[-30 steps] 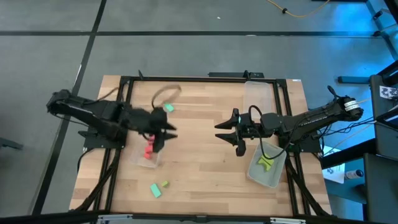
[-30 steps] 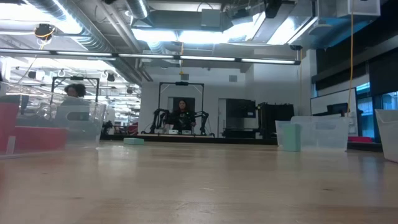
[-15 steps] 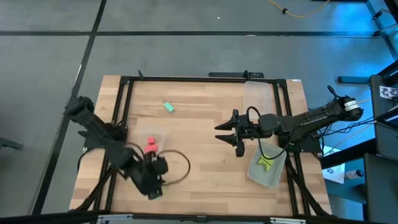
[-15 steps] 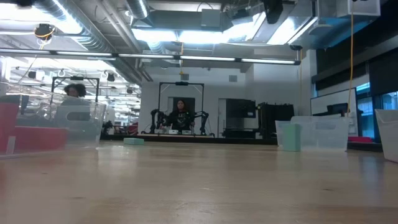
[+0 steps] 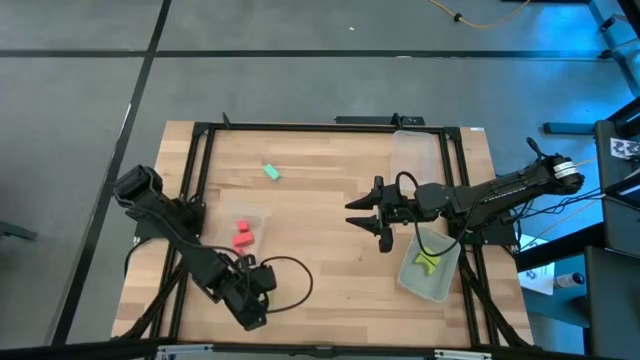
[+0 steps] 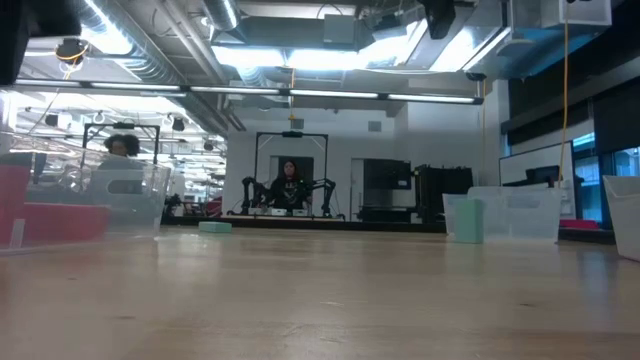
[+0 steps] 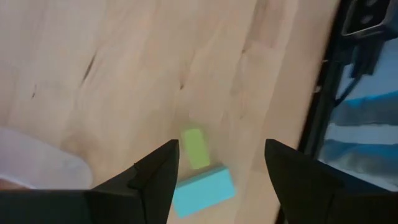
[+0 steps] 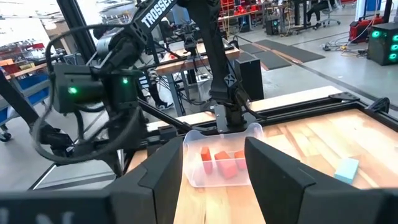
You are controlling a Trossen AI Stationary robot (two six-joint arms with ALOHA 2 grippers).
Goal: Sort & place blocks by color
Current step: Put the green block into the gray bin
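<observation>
My left claw [image 7: 217,163] hangs over the near-left part of the desk [image 5: 330,180], jaws spread wide, nothing in them. Between the tips, down on the wood: a yellow-green block [image 7: 196,148] and a teal block [image 7: 204,188], touching at one end, lying at an angle to each other. That's the snag. Only one colour goes per trip, so I want the jaws round one block w/o nudging its neighbour.

Plan, as I judge it: pick the yellow-green one, it sits clear toward open desk. Turn the wrist so the jaws line up across its short sides, come straight down, tips nearly on the wood, then close slow. Come in skewed and I'll prob. pinch both, or flick the teal one away.

Other blocks: red blocks [image 8: 221,162] already in the clear tray [image 8: 194,176] on the left side; a teal block [image 5: 271,172] alone toward the far edge; yellow-green ones [image 5: 428,262] in the tray [image 5: 405,278] at the right.

Right claw [image 5: 362,213] waits mid-desk, just beside that right tray, jaws part open, empty as far as I can see.

Low view: no arm down at desk level, can't judge my height from it.
</observation>
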